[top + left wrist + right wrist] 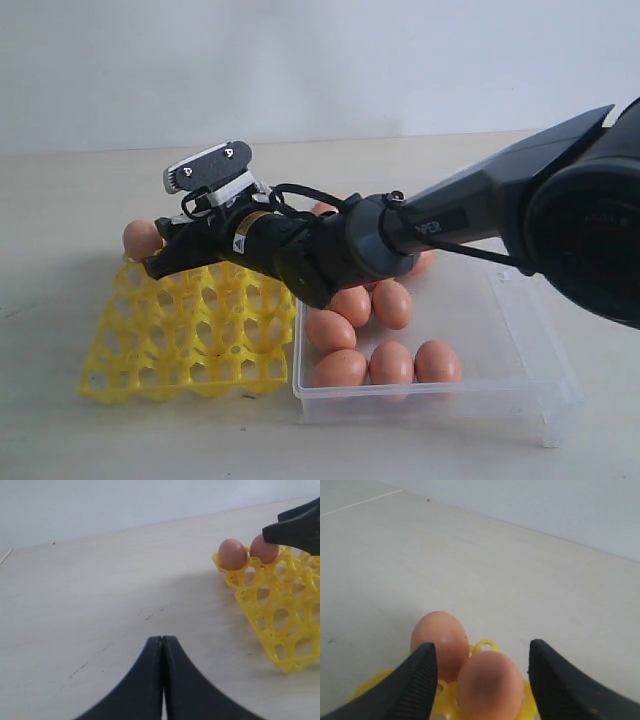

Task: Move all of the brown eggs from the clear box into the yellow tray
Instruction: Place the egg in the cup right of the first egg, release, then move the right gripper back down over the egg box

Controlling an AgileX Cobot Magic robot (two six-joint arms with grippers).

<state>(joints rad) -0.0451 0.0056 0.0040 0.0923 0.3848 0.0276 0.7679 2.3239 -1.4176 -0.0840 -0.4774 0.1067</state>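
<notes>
The yellow tray (190,340) lies left of the clear box (520,370). Two brown eggs stand in the tray's far corner cups (232,554) (264,549). My right gripper (481,655) is open, and its fingers (422,675) stand either side of the nearer egg (487,685) with a small gap on each side. The other egg (440,640) stands just beyond it. In the exterior view the right gripper (165,252) reaches over the tray beside the corner egg (142,238). Several brown eggs (391,362) lie in the clear box. My left gripper (161,639) is shut and empty above bare table.
The right arm (420,230) stretches across the clear box, hiding part of it. The wooden table (100,580) runs left of the tray. A pale wall stands behind the table.
</notes>
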